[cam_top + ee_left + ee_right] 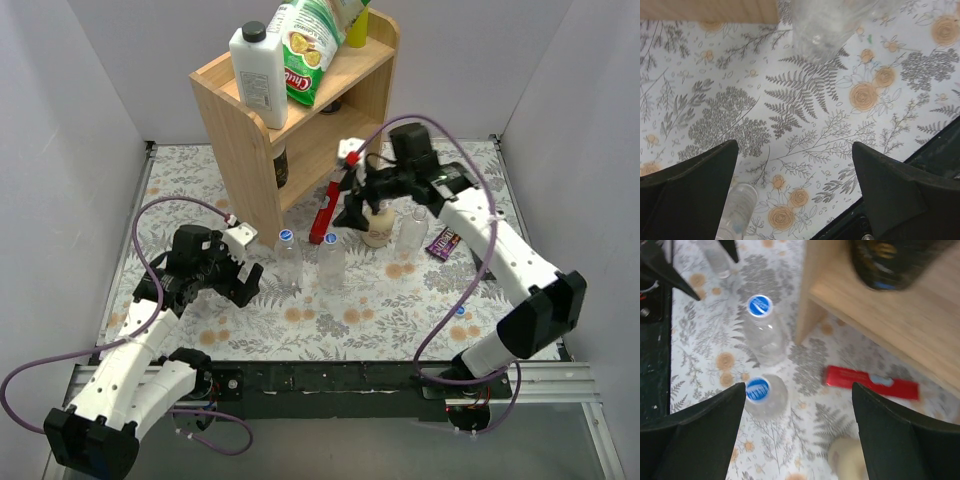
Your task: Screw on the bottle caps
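Left jaws: spread wide with nothing between them. The left gripper [795, 150] hangs low over the floral table cover [805, 100], left of centre in the overhead view.
Right jaws: also spread wide and gripping nothing. The right gripper [799, 387] hovers just above the middle of the overhead view, beside the wooden shelf [240, 150].
Capped bottles: the left bottle [288, 266] and the middle bottle [330, 267] stand upright, near each other, at the centre of the overhead view. The first cap [286, 236] and the second cap [330, 240], both blue, sit on their necks. How tightly they sit cannot be told.
Third bottle: the right bottle [412, 230] stands right of centre, just beside the beige soap bottle [377, 226], with its neck bare.
Loose cap: the loose blue cap [459, 311] lies on the cover at the lower right, well apart from all the bottles.
Right wrist view: both capped bottles show at the left, the shelf leg is at top centre, and a red packet [872, 383] lies flat at the right.
Left wrist view: one clear bottle fills the top centre; a small clear object [737, 212] at the lower left is too blurred to name.
Shelf top: a white jug [258, 75] and a green snack bag [308, 45].
Right of the bottles: a purple candy bar [441, 242].
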{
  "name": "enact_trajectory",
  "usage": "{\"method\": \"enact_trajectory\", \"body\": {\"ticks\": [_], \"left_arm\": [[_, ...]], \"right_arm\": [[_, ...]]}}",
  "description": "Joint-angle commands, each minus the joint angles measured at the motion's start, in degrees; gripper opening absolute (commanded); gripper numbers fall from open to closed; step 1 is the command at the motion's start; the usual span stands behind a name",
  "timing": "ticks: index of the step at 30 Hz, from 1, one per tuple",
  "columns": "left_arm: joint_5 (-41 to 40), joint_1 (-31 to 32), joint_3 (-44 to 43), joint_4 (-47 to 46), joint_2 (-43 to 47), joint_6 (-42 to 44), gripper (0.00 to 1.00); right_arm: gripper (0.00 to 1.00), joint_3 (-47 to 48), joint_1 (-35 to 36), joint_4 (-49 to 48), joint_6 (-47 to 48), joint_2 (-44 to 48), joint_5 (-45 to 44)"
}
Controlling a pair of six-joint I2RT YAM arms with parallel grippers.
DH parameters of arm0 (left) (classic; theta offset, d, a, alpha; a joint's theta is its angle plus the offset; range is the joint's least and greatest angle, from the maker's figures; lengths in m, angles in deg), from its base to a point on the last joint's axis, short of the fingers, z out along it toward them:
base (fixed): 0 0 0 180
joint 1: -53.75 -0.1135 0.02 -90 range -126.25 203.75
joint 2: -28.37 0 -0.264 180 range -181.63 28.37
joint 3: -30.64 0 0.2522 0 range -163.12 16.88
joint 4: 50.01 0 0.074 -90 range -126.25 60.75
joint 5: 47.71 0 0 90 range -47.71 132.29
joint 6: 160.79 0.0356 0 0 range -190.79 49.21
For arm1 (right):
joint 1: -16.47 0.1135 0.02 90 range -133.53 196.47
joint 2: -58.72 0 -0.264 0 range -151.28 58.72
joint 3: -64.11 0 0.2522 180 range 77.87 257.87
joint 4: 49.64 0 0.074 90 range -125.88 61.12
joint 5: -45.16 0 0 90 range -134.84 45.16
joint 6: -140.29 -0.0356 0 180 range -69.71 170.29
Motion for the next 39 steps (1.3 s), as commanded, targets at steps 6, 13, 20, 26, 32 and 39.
{"method": "enact_trajectory", "body": {"ticks": [6, 13, 20, 26, 32, 39], "left_arm": [[8.5, -0.3, -8.8, -1.2, -6.1, 2.2, 0.98], [8.6, -0.3, -10.1, -1.7, -8.6, 0.1, 0.98], [7.8, -0.3, -12.7, 0.8, -9.8, 0.1, 0.98], [9.9, -0.4, -18.3, 4.4, -11.6, 2.2, 0.98], [20.9, -0.2, -30.1, 7.3, -16.9, 3.9, 0.98], [20.1, 14.3, -56.8, 6.6, -32.3, 4.0, 0.98]], "right_arm": [[0.93, -10.0, -28.5, -10.3, -12.4, 13.6, 4.2], [0.97, -30.8, -38.5, -27.3, -10.9, 24.2, 7.9], [0.96, -38.4, -38.5, -37.6, -14.2, 21.8, 9.1], [0.82, -39.6, -38.5, -42.7, -14.2, 17.2, 11.2], [0.28, -33.5, -38.5, -37.9, -13.4, 14.6, 15.3], [0.01, -19.2, -38.5, -27.5, -19.5, 22.0, 24.6]]}}
